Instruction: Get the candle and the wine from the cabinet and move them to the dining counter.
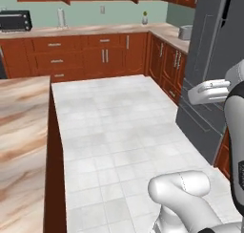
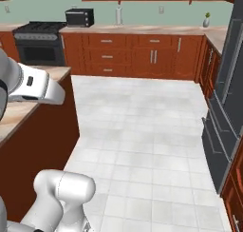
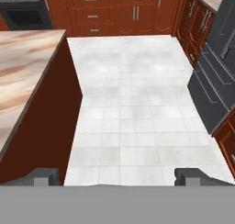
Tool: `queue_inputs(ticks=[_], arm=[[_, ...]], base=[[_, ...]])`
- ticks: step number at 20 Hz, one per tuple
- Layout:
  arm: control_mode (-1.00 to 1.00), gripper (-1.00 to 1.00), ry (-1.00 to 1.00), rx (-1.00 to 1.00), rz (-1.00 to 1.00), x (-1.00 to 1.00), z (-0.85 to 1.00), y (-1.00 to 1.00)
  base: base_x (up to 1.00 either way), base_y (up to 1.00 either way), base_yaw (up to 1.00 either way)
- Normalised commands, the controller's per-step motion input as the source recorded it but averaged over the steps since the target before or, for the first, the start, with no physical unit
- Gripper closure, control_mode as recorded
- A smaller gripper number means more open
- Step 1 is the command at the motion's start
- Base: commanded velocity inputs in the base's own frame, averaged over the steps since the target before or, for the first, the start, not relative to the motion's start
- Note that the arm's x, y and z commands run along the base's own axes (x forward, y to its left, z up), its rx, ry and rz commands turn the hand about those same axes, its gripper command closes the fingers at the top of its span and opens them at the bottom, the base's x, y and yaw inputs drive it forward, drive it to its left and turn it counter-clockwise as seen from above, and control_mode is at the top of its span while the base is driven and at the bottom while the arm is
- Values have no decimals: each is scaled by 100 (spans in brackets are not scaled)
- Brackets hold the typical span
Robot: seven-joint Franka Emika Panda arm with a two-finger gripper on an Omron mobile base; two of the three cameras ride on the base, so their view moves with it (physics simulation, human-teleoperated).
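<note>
End effector (image 3: 117,177) wide open, empty, above tiled floor (image 3: 137,113).

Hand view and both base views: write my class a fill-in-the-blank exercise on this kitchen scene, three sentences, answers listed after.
1. The gripper has its fingertips wide apart, so it is ____.
2. Between the fingertips there is only the white tiled ____.
3. The dining counter has a marble top and lies on the ____ side of the hand view.

Missing words: open; floor; left
</note>
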Motion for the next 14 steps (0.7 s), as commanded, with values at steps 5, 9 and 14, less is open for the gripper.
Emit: queue_inputs(ticks=[5,9,14], arm=[[100,-100,0,0,0,0,0,0],[100,-100,0,0,0,0,0,0],[100,-100,0,0,0,0,0,0]], base=[[100,-19,5],[100,-19,1],[100,-52,0]])
